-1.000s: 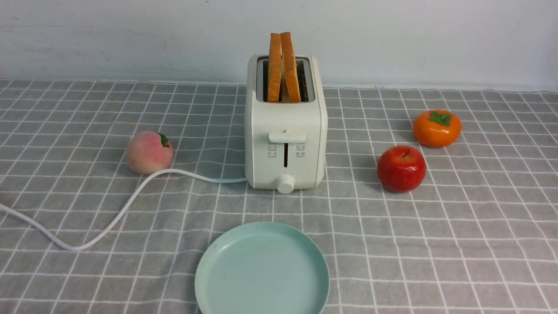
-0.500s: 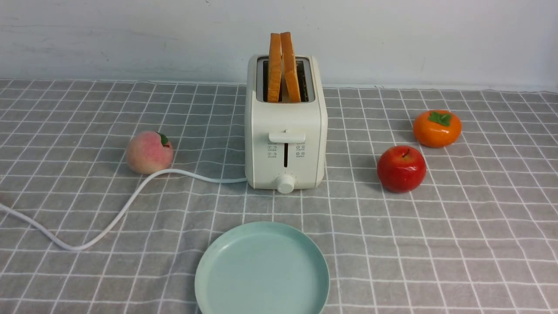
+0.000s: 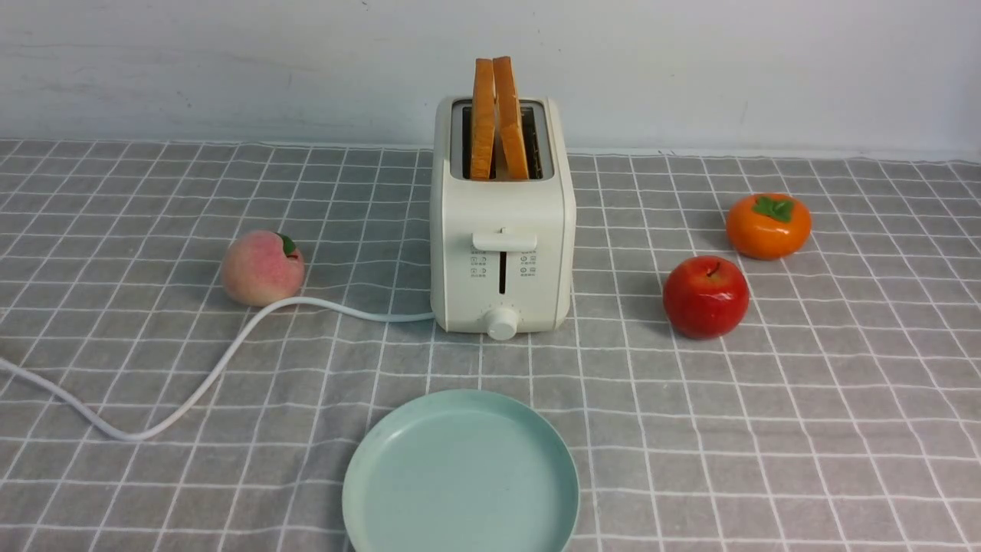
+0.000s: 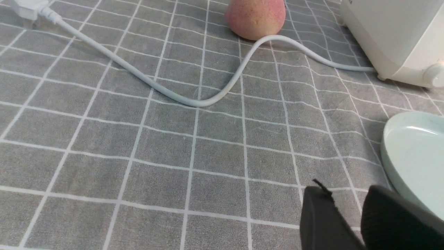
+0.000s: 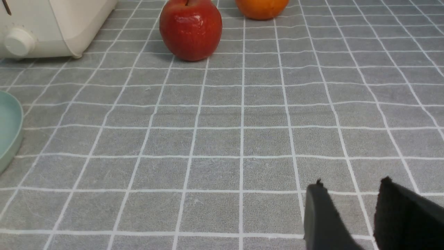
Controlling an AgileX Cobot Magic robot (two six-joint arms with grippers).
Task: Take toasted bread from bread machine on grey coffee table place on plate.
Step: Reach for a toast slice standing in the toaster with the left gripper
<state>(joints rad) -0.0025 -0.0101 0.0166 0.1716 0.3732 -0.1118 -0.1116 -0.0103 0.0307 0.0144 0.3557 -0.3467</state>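
Two slices of toasted bread [image 3: 498, 115] stand upright in the slots of the cream-white bread machine [image 3: 502, 253] at the middle of the grey coffee table [image 3: 805, 399]. The mint-green plate [image 3: 460, 475] lies empty in front of it. Neither gripper shows in the front view. My left gripper [image 4: 347, 194] hovers low over the cloth beside the plate's rim [image 4: 409, 156], jaws a little apart and empty. My right gripper [image 5: 350, 187] hovers over bare cloth, jaws a little apart and empty; the plate's edge [image 5: 10, 128] shows far off to one side.
A peach [image 3: 262, 267] sits left of the toaster, by the white power cord [image 3: 199, 383] that runs off the left edge. A red apple [image 3: 705, 297] and an orange persimmon [image 3: 768, 225] sit to the right. A white wall stands behind.
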